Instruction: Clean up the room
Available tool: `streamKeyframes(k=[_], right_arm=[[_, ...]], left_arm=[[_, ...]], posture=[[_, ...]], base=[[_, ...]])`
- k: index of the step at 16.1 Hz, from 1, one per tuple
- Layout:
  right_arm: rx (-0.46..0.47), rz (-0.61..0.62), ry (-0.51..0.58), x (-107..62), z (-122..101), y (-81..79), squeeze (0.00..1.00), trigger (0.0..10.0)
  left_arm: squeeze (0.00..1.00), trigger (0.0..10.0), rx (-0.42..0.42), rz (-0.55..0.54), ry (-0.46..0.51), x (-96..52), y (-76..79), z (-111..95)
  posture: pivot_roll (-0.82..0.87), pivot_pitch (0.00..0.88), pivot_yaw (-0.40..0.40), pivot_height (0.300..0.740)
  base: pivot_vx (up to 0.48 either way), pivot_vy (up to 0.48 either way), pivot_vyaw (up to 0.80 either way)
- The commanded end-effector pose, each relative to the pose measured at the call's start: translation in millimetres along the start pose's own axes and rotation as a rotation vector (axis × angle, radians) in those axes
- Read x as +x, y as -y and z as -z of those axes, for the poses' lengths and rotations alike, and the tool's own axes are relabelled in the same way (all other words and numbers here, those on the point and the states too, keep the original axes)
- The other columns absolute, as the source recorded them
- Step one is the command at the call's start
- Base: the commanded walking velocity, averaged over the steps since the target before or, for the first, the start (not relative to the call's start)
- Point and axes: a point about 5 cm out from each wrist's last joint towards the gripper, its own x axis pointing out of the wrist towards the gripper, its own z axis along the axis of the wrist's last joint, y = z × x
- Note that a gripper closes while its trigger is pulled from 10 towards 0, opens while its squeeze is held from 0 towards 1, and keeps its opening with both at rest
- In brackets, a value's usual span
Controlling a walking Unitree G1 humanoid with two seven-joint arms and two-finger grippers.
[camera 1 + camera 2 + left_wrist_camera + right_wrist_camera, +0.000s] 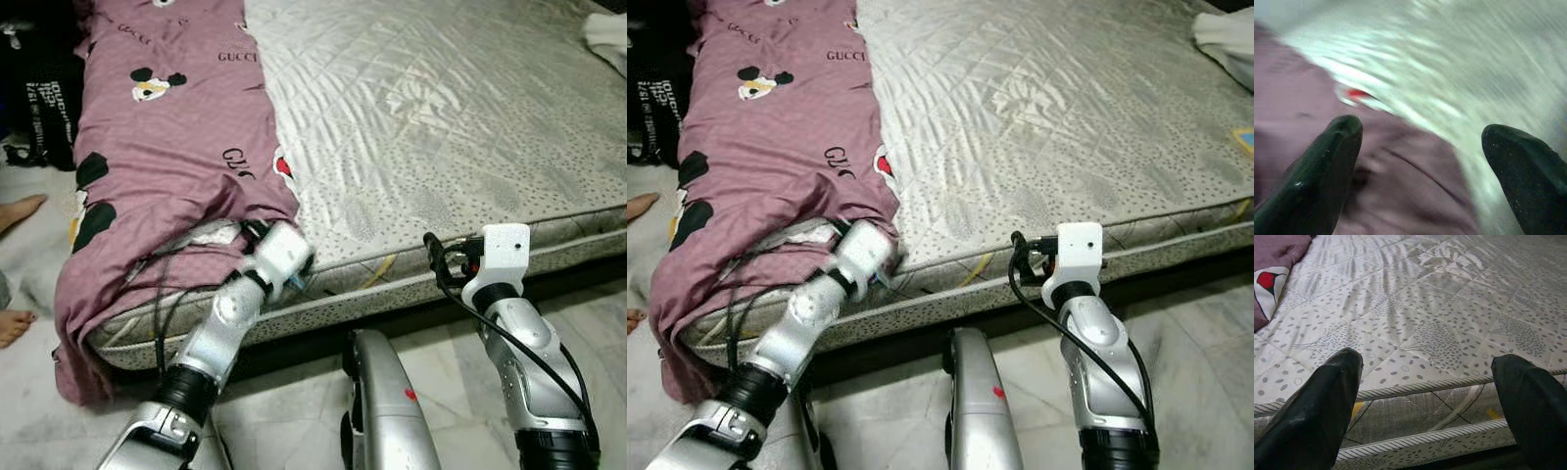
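A pink sheet point(167, 147) printed with cartoon mice and lettering covers the left strip of a white quilted mattress point(441, 117) and hangs over its near left corner. My left gripper point(1420, 166) hovers open just over the sheet's near edge, where pink cloth meets bare mattress. Its wrist point(284, 253) sits at the mattress's front edge. My right gripper point(1425, 401) is open too, low in front of the mattress's piped front rim, with nothing between its fingers point(1317, 406). The right wrist point(500, 250) is held just off the bed's side.
A white cloth point(607, 39) lies at the mattress's far right corner. A person's bare feet point(20, 211) rest on the floor to the left, near a black bag point(44, 108). Pale marble floor point(294, 411) runs along the bed front.
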Motion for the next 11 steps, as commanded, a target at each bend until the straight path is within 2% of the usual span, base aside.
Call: streamKeyframes(k=[1, 2, 3, 4, 6, 8, 11], right_arm=[[0.0, 0.009, 0.003, 1.3, 0.1, 0.3, 0.0, 10.0], [0.001, 0.008, 0.003, 1.5, 0.1, 0.2, 0.0, 10.0], [0.0, 0.006, 0.005, 2.0, 0.0, -0.1, 0.0, 10.0], [0.0, 0.005, 0.007, 2.4, -0.4, -0.5, 0.0, 10.0], [-0.002, 0.003, 0.009, 2.6, -0.8, -0.3, 0.0, 10.0], [-0.006, 0.003, 0.01, 1.7, -1.4, 0.6, 0.0, 10.0], [-0.017, 0.004, 0.009, -1.6, -2.1, 3.2, 0.0, 10.0]], left_arm=[[0.0, 10.0, -0.065, -0.098, -0.008, -2.3, -13.0, 3.5], [0.0, 10.0, -0.091, -0.117, -0.012, -2.6, -15.3, 4.9], [0.0, 10.0, -0.206, -0.163, -0.049, -2.3, -22.4, 12.5], [0.0, 10.0, -0.367, -0.195, -0.067, 0.0, -27.6, 17.3], [0.0, 10.0, -0.548, -0.232, -0.06, 3.2, -33.9, 19.9], [0.0, 10.0, -0.691, -0.266, -0.047, 8.0, -42.6, 21.7], [0.0, 10.0, -0.73, -0.263, -0.058, 13.8, -48.7, 23.3]], posture=[[-0.21, 0.063, -0.026, 0.521], [-0.21, 0.062, -0.027, 0.521], [-0.21, 0.062, -0.027, 0.521], [-0.21, 0.062, -0.027, 0.521], [-0.21, 0.062, -0.03, 0.521], [-0.22, 0.065, -0.033, 0.521], [-0.24, 0.079, -0.044, 0.521]], base=[[0.0, 0.0, 0.0], [0.0, 0.0, 0.0], [0.0, 0.0, 0.0], [0.0, 0.0, 0.0], [0.0, 0.0, 0.0], [0.0, 0.0, 0.0], [0.0, 0.0, 0.0]])
